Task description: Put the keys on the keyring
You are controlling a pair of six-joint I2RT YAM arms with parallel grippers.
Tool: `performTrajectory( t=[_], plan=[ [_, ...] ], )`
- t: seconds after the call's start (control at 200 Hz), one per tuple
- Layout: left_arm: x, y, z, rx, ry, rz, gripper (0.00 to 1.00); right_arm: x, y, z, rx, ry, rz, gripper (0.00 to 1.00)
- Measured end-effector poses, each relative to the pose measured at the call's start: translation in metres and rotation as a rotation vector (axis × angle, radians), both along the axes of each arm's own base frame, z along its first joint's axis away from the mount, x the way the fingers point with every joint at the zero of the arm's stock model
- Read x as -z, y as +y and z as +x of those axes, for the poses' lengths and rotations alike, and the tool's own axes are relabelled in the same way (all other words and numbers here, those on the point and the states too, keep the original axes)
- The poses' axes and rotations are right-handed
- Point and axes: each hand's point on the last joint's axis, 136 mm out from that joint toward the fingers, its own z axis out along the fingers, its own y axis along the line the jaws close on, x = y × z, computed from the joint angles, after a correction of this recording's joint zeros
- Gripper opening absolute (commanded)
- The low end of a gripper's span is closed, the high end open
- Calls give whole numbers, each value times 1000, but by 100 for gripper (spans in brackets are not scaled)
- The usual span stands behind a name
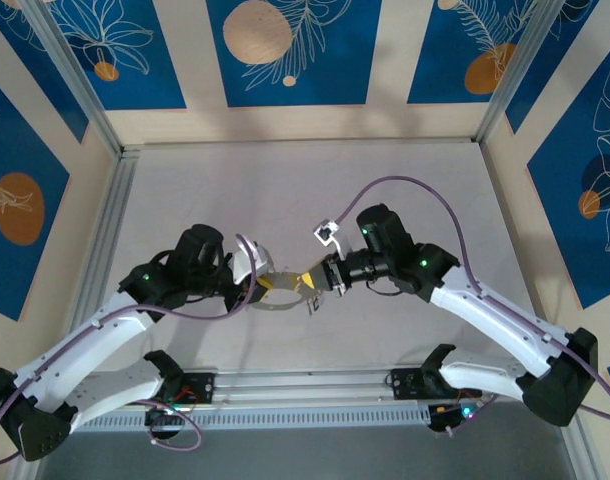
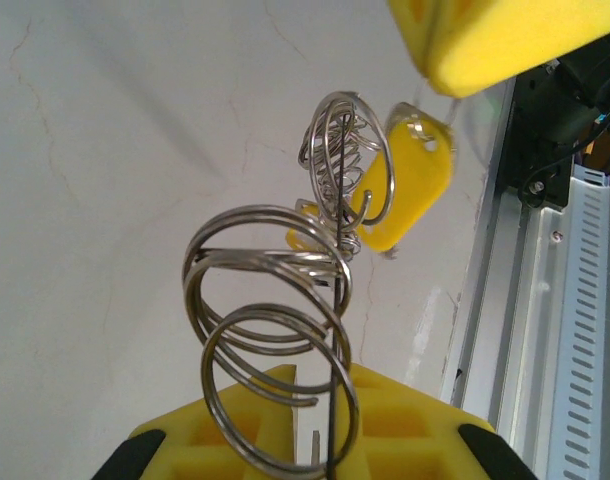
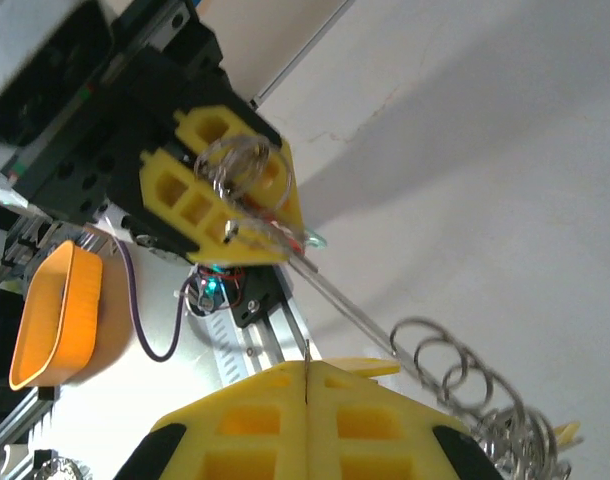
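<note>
The keyring (image 2: 336,180) shows as a thin dark wire rising from my left gripper (image 2: 303,385), whose yellow fingers are shut on it. Several split rings (image 2: 200,300) of the keys are threaded along that wire, and a yellow key tag (image 2: 410,190) hangs from them. My right gripper (image 3: 307,365) is shut, and a thin metal sliver that looks like the keyring's wire pokes from its seam. In the right wrist view the keyring wire (image 3: 355,305) runs from the left gripper (image 3: 230,190) down to the rings (image 3: 455,375). From above, both grippers (image 1: 272,285) (image 1: 325,278) face each other mid-table with a gap between their tips.
An orange bin (image 3: 55,320) sits beyond the table's near edge. A slotted aluminium rail (image 2: 575,330) runs along that edge by the arm bases. The pale tabletop (image 1: 305,190) stretches behind the grippers, framed by metal posts (image 1: 80,85).
</note>
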Motion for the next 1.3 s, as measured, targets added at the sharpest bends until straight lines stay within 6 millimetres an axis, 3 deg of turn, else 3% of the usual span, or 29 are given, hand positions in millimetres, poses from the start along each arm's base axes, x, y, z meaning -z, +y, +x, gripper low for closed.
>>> performTrajectory(
  t=[0.255,0.505,0.645,0.815,1.06,1.19,1.301],
  plan=[
    [-1,2,2,-11,-14,4,0,42,-44,46,279,132,-15,0],
    [-4,6,1,-24,-38,0,0,58,-71,64,444,184,-43,0],
    [-3,7,0,-24,-36,3,0,82,-87,83,543,253,-86,0],
    [-4,7,-2,-17,-39,-1,0,129,-77,81,516,382,-141,0],
    [-5,5,-6,-2,-34,-10,0,164,-41,68,380,481,-158,0],
    [-6,4,-8,10,-28,-17,0,184,-33,64,360,541,-177,14],
    [-6,4,-9,15,-24,-21,0,190,-33,62,359,555,-182,21]
  ],
)
